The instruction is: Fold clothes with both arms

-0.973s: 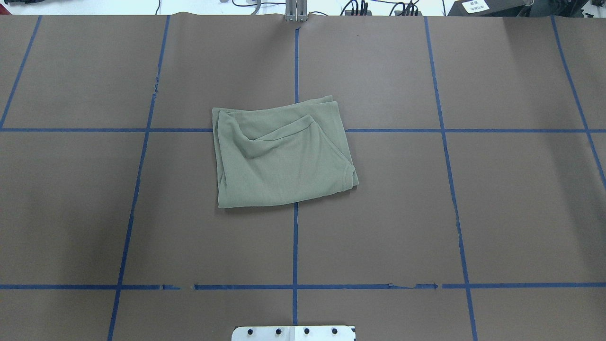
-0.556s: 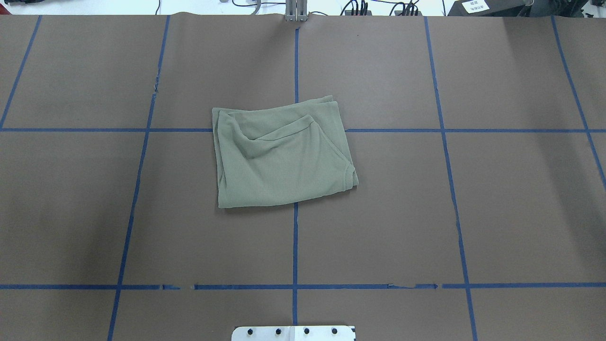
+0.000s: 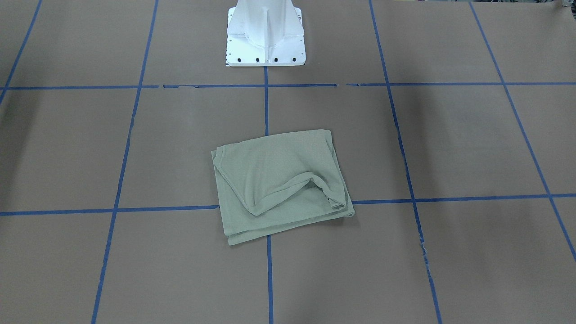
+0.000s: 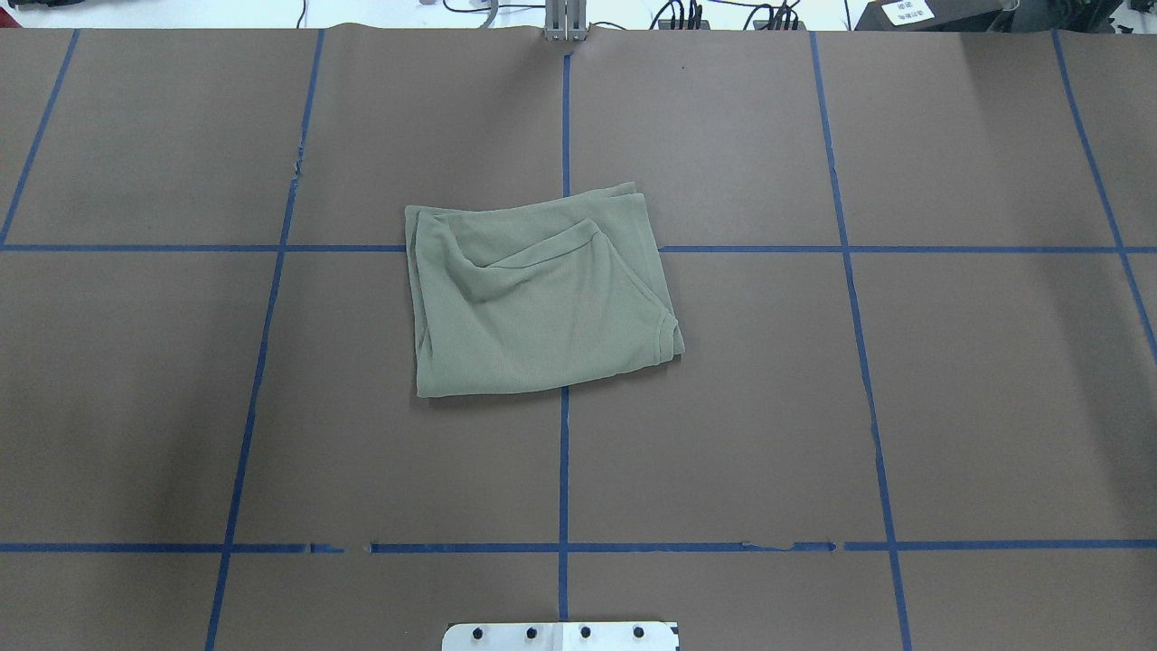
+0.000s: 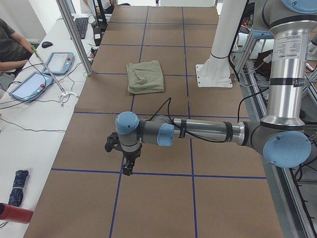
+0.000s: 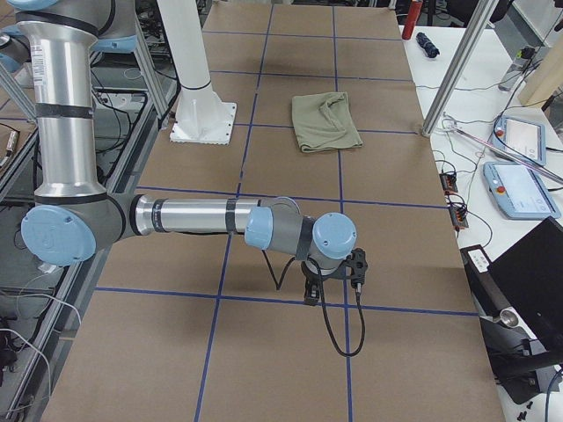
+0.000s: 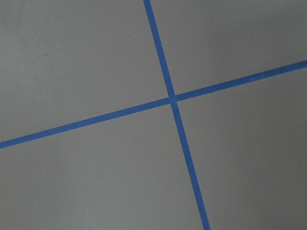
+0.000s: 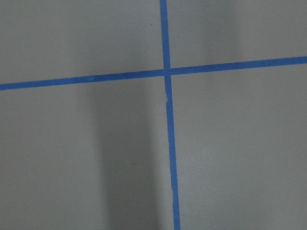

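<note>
Shirt (image 4: 538, 294) lies folded on brown table (image 4: 904, 407).

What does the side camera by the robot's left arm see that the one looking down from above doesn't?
Only the left side view shows the left arm, its gripper hanging low over the table, and a person by two tablets. Only the overhead view shows a white label at the far edge. Both show the folded green shirt and blue tape lines.

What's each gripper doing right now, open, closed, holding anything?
Left gripper: cannot tell if open or closed; it is far from the shirt.
Right gripper: cannot tell either; also far from the shirt.
</note>
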Motion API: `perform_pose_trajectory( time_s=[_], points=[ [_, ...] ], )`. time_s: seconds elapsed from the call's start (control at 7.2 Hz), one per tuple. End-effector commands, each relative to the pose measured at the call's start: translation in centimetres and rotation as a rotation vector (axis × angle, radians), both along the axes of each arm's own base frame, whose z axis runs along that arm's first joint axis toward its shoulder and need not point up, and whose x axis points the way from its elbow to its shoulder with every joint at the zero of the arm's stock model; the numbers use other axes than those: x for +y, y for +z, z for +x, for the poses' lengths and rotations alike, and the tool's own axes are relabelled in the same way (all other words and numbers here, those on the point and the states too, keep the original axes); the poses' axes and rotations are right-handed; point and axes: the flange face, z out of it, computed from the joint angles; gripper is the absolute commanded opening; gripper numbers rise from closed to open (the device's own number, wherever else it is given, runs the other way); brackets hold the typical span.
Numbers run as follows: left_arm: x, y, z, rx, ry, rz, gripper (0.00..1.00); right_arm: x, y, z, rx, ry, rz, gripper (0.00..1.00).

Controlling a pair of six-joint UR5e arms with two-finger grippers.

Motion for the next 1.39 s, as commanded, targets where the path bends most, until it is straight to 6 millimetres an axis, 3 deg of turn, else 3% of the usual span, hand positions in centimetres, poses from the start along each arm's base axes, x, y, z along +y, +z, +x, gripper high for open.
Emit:
perform_pose_trajectory(
  time_s=[0.0,0.56,1.25],
  points=[
    [0.03,0.08,-0.13,-0.002,-0.002,0.000,1.00,-0.41,0.08,0.28,0.051,-0.007,0.024,1.00],
    [0.06,0.12,-0.07,0.011,-0.114,-0.101,1.00,-0.76,-0.29,0.28,0.052,0.019,0.015,1.00],
    [0.10,0.50,-0.06,0.012,-0.115,-0.109,1.00,-0.92,-0.56,0.25,0.046,0.019,0.020,1.00]
  ],
)
